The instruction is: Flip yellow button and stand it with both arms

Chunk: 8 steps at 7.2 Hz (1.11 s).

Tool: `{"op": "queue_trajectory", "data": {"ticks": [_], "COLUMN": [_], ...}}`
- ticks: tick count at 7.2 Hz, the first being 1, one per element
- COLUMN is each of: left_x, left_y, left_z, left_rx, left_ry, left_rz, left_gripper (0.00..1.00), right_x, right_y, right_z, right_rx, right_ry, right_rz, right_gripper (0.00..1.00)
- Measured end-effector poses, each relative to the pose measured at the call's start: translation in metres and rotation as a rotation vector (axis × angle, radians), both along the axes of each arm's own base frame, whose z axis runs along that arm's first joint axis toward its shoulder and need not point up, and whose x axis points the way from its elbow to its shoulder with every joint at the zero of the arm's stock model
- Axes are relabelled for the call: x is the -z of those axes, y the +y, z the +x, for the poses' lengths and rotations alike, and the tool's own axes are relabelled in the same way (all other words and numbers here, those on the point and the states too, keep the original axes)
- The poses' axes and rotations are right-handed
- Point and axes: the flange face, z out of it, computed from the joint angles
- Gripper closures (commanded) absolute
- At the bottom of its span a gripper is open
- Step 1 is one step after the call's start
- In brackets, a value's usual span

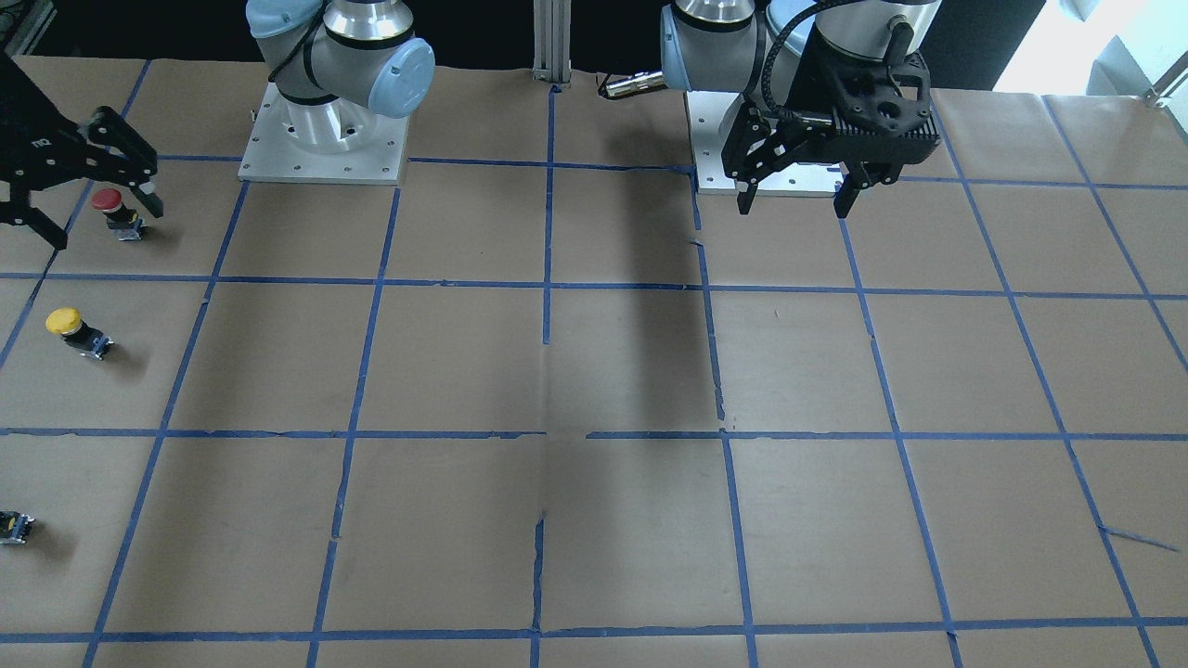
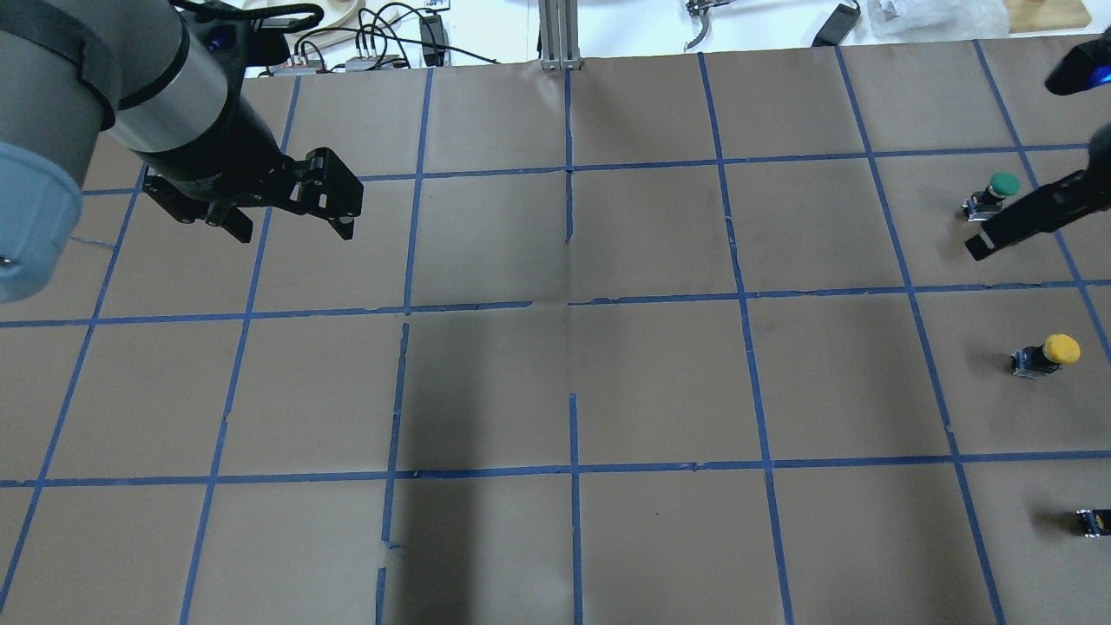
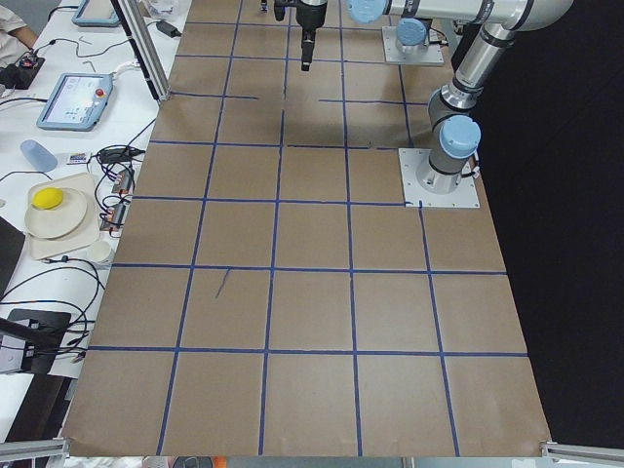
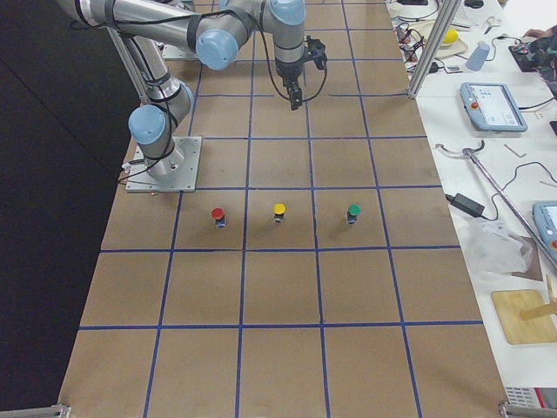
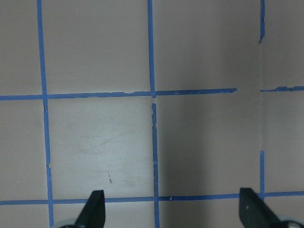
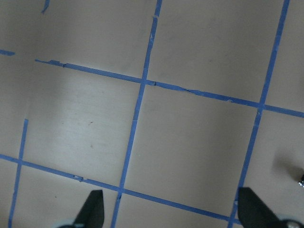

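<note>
The yellow button (image 1: 70, 327) has a round yellow cap on a short black body and sits alone on the brown paper near the table's right end. It also shows in the overhead view (image 2: 1048, 352) and in the exterior right view (image 4: 278, 211), where its cap is above its body. My right gripper (image 1: 102, 223) is open, raised, and apart from the yellow button, over bare paper. Its wrist view (image 6: 173, 209) shows wide-spread fingertips with nothing between them. My left gripper (image 1: 793, 209) is open and empty, far away above the table's left half (image 2: 295, 233).
A red button (image 1: 111, 202) and a green button (image 2: 998, 187) flank the yellow one in a row (image 4: 218, 213). A small dark block (image 2: 1089, 521) lies at the view's edge. The arm bases (image 1: 325, 139) stand at the robot's side. Blue tape divides the paper into squares.
</note>
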Motion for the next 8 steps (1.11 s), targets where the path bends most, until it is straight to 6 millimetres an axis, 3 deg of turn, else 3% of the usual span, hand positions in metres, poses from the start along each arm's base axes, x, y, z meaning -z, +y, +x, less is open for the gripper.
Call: {"op": "queue_trajectory", "data": {"ticks": [3, 5, 8], "left_x": [-0.001, -0.002, -0.002], "left_y": [0.000, 0.000, 0.000], "left_z": [0.000, 0.000, 0.000], "left_rx": [0.000, -0.001, 0.000], "left_ry": [0.000, 0.000, 0.000], "left_rz": [-0.003, -0.004, -0.003], "left_gripper": [0.00, 0.00, 0.00], "right_x": [-0.002, -0.012, -0.029], "right_y": [0.018, 0.031, 0.039], "right_z": [0.092, 0.104, 0.093], "right_rx": [0.154, 0.234, 0.279], "right_ry": [0.104, 0.174, 0.199], "right_rz": [0.064, 0.113, 0.147], "right_gripper": [0.00, 0.00, 0.00]}}
